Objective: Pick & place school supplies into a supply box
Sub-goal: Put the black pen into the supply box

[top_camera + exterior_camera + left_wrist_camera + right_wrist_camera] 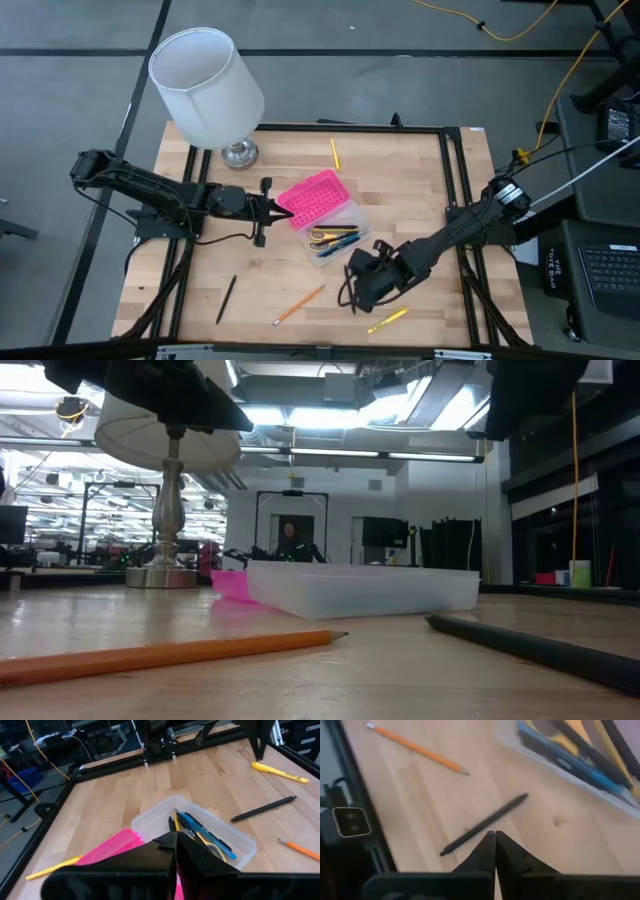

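Currently supply box (322,212) sits mid-table, pink lid open, several pens already in the clear base; left gripper (275,208) is pinched shut at the lid edge, holding nothing visible. Right gripper (495,842), fingers closed and empty, hovers just over the black pen (485,824) beside the box, so I'd open wide, straddle it mid-shaft, descend square. Box wall is close; table's near side is open room.

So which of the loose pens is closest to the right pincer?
The black pen, right beside the right pincer; the yellow pen and orange pencil lie farther off.
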Motion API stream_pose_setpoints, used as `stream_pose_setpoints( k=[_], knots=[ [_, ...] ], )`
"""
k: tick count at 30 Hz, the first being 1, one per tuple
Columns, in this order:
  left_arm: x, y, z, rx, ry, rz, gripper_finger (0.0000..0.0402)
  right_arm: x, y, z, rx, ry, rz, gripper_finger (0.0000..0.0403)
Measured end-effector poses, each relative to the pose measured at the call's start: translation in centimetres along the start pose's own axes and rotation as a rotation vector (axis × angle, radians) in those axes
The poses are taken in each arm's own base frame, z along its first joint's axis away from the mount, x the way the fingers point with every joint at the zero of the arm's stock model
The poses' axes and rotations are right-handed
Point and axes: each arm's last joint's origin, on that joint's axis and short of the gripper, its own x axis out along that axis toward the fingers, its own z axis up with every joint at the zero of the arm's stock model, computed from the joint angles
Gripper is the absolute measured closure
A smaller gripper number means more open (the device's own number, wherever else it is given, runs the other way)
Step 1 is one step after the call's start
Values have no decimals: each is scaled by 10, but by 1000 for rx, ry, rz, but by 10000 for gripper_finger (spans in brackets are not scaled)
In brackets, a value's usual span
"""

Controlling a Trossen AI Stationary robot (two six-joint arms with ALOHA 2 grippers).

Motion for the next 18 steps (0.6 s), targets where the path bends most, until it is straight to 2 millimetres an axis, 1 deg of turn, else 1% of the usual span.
stream_pose_setpoints(
  k=[4, 9, 13, 18],
  knots=[
    [0, 0, 0, 0, 0, 0, 401, 4, -3, -2, 38, 15, -44, 397],
    [0, 0, 0, 0, 0, 0, 398, 8, -4, -3, 40, 12, -46, 373],
    [0, 0, 0, 0, -1, 0, 399, 16, -8, -8, 40, 17, -55, 357],
    [0, 0, 0, 0, -1, 0, 400, 27, -17, -14, 164, 19, -88, 345]
  ],
)
